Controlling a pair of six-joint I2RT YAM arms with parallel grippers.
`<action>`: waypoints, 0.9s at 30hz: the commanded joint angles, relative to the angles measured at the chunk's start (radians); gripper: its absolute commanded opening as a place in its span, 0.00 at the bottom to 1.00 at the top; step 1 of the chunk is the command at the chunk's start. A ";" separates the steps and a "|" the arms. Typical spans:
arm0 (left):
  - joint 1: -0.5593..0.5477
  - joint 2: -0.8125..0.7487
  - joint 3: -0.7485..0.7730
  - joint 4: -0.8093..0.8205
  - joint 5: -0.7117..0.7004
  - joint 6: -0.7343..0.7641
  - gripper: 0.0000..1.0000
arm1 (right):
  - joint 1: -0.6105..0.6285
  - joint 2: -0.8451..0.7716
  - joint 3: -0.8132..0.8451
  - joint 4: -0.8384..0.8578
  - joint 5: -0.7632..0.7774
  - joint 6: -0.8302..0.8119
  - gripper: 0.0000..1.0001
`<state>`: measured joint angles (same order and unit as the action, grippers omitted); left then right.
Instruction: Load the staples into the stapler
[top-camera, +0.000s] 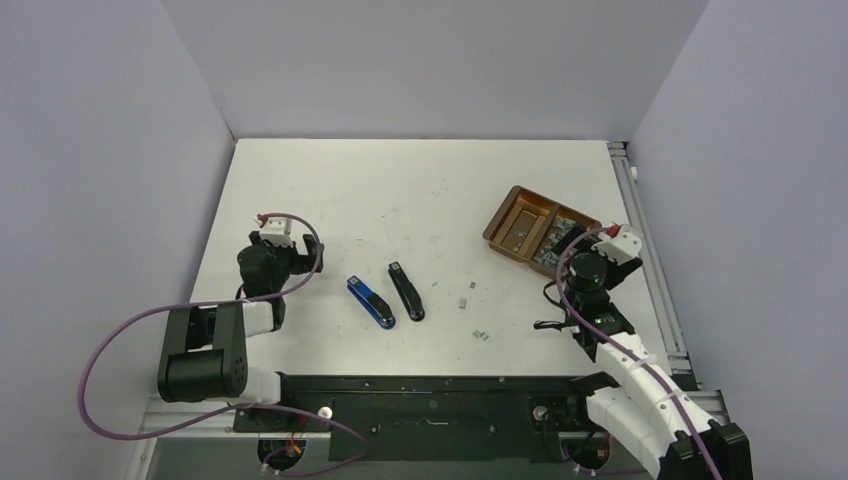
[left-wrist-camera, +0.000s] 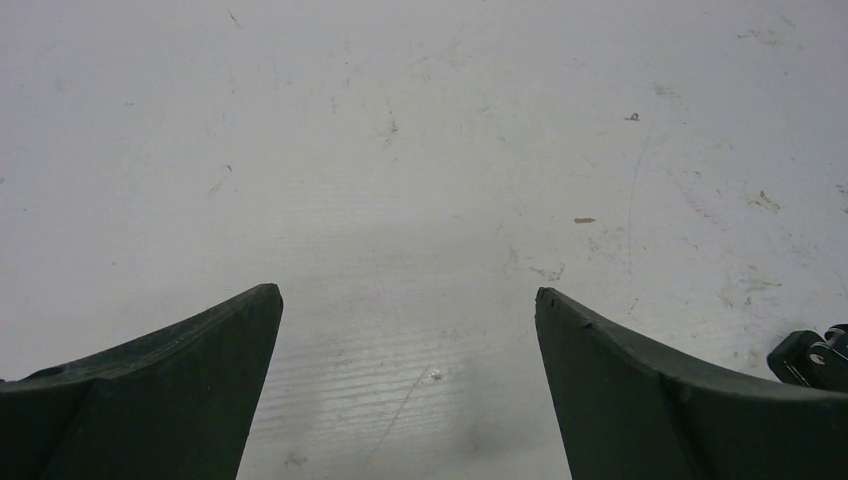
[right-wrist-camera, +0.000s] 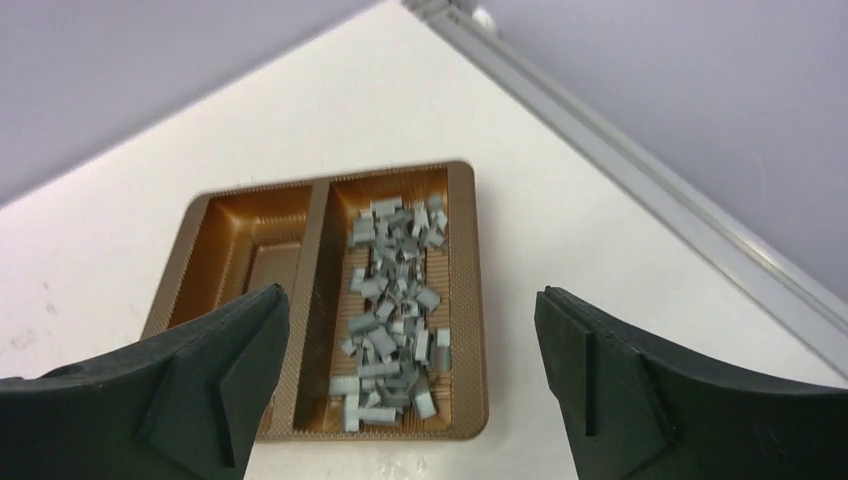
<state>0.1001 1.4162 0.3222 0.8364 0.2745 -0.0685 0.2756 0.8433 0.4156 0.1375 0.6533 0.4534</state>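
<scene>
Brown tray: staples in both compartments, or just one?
Just one. In the right wrist view the staples are piled in one compartment of the tray; the other compartment is empty.

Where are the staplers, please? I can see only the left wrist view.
Observer: A blue stapler and a black stapler lie side by side mid-table, not touching.
Operator: Thank you. And where are the staples?
Observer: Most staples are heaped in one compartment of the brown tray, at the table's far right.
Operator: What is the right arm doing, please?
Observer: The right pincer is open and empty, pointing at that tray.
</scene>
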 joint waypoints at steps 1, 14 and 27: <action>-0.004 0.017 0.006 0.111 -0.045 -0.017 0.96 | -0.017 -0.036 -0.157 0.401 0.044 -0.182 0.93; -0.042 0.042 -0.086 0.285 -0.118 0.001 0.96 | -0.177 0.640 -0.207 1.061 -0.158 -0.291 0.94; -0.056 0.056 -0.081 0.297 -0.139 0.010 0.96 | -0.205 0.721 -0.176 1.069 -0.344 -0.337 0.95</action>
<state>0.0574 1.4738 0.2100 1.0801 0.1589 -0.0666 0.0769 1.5749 0.2264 1.1217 0.3462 0.1253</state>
